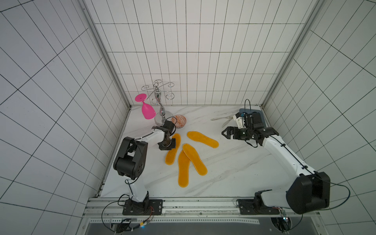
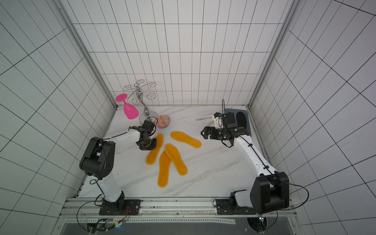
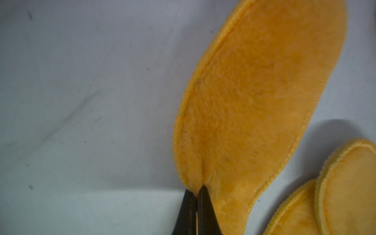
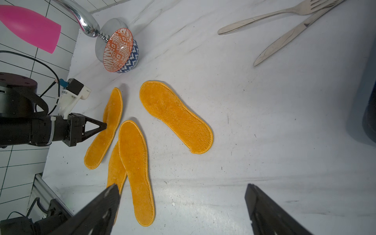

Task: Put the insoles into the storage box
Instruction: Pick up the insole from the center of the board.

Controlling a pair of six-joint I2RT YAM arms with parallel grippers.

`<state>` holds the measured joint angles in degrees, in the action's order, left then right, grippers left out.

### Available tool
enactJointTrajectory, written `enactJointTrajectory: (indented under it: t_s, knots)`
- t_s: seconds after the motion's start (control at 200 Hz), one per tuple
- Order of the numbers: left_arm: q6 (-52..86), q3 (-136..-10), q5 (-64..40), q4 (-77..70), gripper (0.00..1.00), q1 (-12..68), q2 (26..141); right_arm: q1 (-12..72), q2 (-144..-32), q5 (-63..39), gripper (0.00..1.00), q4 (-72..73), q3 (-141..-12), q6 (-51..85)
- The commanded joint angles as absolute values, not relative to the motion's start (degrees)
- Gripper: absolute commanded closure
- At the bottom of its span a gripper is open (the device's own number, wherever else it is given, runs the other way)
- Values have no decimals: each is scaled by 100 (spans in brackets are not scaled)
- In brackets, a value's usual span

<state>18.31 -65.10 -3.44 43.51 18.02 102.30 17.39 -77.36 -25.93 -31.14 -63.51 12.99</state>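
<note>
**Left gripper [image 3: 197,190] clamped on an orange insole [image 3: 254,101]**

In both top views the clamped insole lies on the marble table [image 1: 234,162] just on the near side of the patterned bowl [image 1: 179,121], with the left gripper standing over its bowl end. A lone insole [image 1: 202,139] lies near the bowl, to its right. Farther toward the arm bases, a top insole [image 1: 194,159] overlaps a lower insole [image 1: 183,173]. The storage box [image 2: 230,112] sits well to the bowl's right at the table's back corner, partly behind the right arm. A black insole [image 2: 241,120] is in it. The right gripper [image 1: 223,133] hangs between bowl and box, jaws spread, holding nothing.

In the left wrist view the jaws are pressed together on the stitched rim, puckering the pile into a fold.

In the right wrist view the pinched edge curls up at the tips, and the rest lies flat.
</note>
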Motion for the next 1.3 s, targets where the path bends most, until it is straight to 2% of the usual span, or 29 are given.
enactJointTrajectory:
  t_s: [0.0,0.26,0.52,0.745,0.994,1.164,1.294]
  knots:
    - [2183,-6557,-508,4218,100,1791,9666,1811,-7743,-2913,1,-2736,-6235,1687]
    - [2795,-6954,-846,4169,100,1871,9119,2030,-7733,-3683,2,-1022,-5839,3165]
    - [3856,-7446,-1019,3831,100,2543,8877,2983,-8104,-3535,11,506,-5764,3869]
    - [4128,-7840,-1029,3666,100,3066,9017,3471,-8647,-3550,31,987,-5944,3915]
    - [4124,-7840,-1027,3587,100,3177,8976,3562,-8981,-3625,56,914,-6153,3839]
    - [4144,-7792,-1106,3529,100,3173,8924,3560,-9001,-3725,68,999,-6096,3883]
    - [4131,-7781,-1190,3498,100,3173,8892,3562,-9027,-3937,69,1250,-6061,3933]
